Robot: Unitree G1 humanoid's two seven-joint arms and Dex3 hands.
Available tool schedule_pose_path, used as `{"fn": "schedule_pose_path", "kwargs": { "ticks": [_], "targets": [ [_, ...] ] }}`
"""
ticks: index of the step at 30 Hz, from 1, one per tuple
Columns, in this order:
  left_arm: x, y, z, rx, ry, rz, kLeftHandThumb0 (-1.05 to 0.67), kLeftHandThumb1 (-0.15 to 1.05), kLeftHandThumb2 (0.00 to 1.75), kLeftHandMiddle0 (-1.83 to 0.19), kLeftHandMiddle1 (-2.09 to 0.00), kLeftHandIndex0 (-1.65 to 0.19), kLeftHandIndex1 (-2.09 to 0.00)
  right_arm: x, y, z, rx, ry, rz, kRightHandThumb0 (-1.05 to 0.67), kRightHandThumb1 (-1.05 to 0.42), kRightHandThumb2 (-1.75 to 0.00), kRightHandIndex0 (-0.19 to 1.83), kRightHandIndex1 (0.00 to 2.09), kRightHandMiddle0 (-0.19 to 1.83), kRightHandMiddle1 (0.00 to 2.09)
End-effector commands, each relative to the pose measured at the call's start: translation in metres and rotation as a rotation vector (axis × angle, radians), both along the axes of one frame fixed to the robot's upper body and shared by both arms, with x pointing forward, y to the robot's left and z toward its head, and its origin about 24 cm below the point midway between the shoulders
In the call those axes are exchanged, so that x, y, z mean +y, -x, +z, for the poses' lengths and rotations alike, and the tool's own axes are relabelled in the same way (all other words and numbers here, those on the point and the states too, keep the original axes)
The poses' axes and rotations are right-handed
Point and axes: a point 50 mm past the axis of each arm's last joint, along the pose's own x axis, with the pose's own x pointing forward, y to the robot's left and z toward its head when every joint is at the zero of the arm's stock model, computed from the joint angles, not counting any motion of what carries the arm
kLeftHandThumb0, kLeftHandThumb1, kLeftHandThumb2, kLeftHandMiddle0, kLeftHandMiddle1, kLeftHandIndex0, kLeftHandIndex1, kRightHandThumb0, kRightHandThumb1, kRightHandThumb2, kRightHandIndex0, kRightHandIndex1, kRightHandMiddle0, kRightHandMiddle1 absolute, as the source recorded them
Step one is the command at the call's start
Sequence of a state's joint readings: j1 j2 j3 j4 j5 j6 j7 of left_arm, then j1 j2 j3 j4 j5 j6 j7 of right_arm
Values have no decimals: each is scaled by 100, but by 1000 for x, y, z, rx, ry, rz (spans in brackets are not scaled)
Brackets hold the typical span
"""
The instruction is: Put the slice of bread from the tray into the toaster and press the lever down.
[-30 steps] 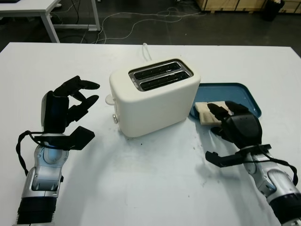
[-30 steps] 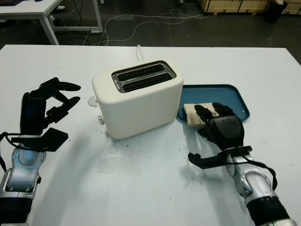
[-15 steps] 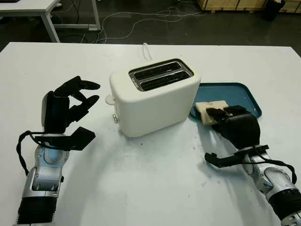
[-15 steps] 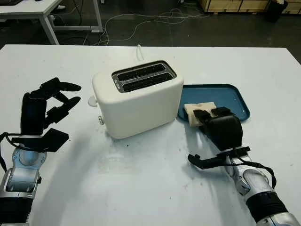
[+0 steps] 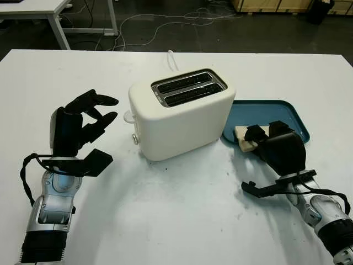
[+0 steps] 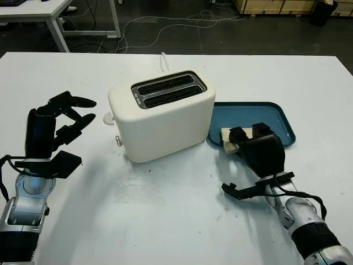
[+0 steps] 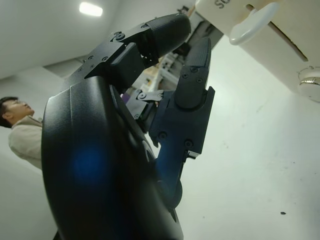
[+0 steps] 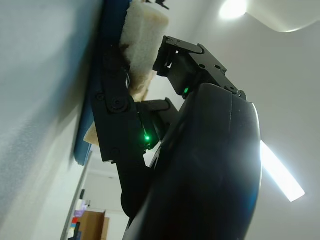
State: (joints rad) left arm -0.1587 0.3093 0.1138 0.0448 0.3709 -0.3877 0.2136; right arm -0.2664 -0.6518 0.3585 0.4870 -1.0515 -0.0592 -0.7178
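A cream two-slot toaster [image 5: 181,113] stands mid-table with both slots empty. Its lever knob [image 5: 128,116] sticks out of the left end, raised, above a silver dial [image 5: 135,139]. A blue tray [image 5: 276,110] lies right of the toaster. At the tray's near left corner, my right hand [image 5: 263,134] is shut on the pale slice of bread [image 5: 243,138], fingers curled over it. In the right wrist view the bread [image 8: 142,35] sits between the fingers against the tray wall [image 8: 97,80]. My left hand [image 5: 102,110] is open, held up left of the toaster, level with the lever [image 7: 250,22].
The white table [image 5: 182,210] has free room in front of the toaster. A white power cord [image 5: 172,58] runs off the back edge. Cables and desk legs sit on the dark floor beyond. A person [image 7: 20,130] shows in the left wrist view's background.
My right hand's fingers have curled round the bread, and the slice has shifted slightly right and toward me, along with the tray. The left hand has stayed put.
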Motion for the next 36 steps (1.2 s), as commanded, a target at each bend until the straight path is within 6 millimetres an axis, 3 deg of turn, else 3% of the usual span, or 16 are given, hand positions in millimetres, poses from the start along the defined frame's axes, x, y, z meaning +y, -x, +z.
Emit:
{"fn": "schedule_pose_path", "kwargs": {
  "ticks": [1, 6, 12, 17, 21, 24, 27, 28, 29, 30, 31, 33, 36],
  "targets": [
    [-1, -1, 1, -6, 1, -8, -34, 92, 6, -67, -150, -74, -81, -1, -2, 3, -21, -7, 9, -40, -92, -18, 80, 175, 57, 169],
    [-2, -1, 2, -1, -9, -6, -35, 92, 7, -68, -148, -73, -82, -5, -10, 20, 12, -168, 33, -37, -92, -19, 74, 175, 48, 174],
    [-3, -2, 2, 9, 2, -1, -37, 92, 6, -68, -149, -74, -82, -9, -22, 59, 48, -303, 78, -41, -92, -34, 78, 175, 47, 172],
    [-3, -2, 3, 4, -2, -5, -35, 92, 6, -67, -149, -74, -82, -10, -28, 93, -6, -291, 116, -36, -92, -25, 77, 175, 60, 146],
    [-2, -1, 3, 5, 0, -7, -35, 92, 6, -65, -153, -74, -82, -10, -30, 114, -14, -319, 137, -33, -92, -18, 77, 175, 63, 145],
    [-2, -1, 3, 5, -6, -3, -35, 92, 6, -65, -152, -73, -82, -11, -32, 133, -2, -318, 151, -31, -92, -17, 76, 175, 74, 126],
    [-3, -1, 3, 6, -10, -3, -35, 92, 7, -66, -151, -73, -82, -14, -36, 156, 32, -327, 172, -25, -92, -16, 78, 158, 104, 52],
    [-3, -1, 3, 6, -11, -2, -35, 92, 7, -66, -150, -73, -82, -15, -38, 165, 52, -340, 176, -24, -92, -16, 77, 163, 109, 46],
    [-3, -1, 3, 6, -12, -1, -35, 92, 7, -66, -150, -73, -82, -16, -41, 174, 77, -373, 198, -24, -92, -17, 74, 168, 104, 67],
    [-3, -1, 3, 5, -12, -1, -35, 92, 7, -66, -149, -73, -82, -16, -43, 183, 101, -407, 231, -20, -92, -18, 72, 172, 84, 110],
    [-3, -1, 3, 4, -11, 0, -36, 92, 6, -66, -149, -74, -82, -16, -46, 191, 126, -437, 263, -19, -92, -18, 72, 173, 75, 131],
    [-2, -1, 3, 8, -9, 3, -36, 92, 6, -66, -148, -74, -82, -15, -53, 210, 189, -478, 310, -19, -92, -22, 70, 174, 66, 151],
    [-2, -1, 3, 7, -9, -2, -35, 92, 6, -67, -147, -74, -82, -7, -63, 237, 263, -561, 375, -20, -92, -22, 78, 175, 67, 162]
  ]
}}
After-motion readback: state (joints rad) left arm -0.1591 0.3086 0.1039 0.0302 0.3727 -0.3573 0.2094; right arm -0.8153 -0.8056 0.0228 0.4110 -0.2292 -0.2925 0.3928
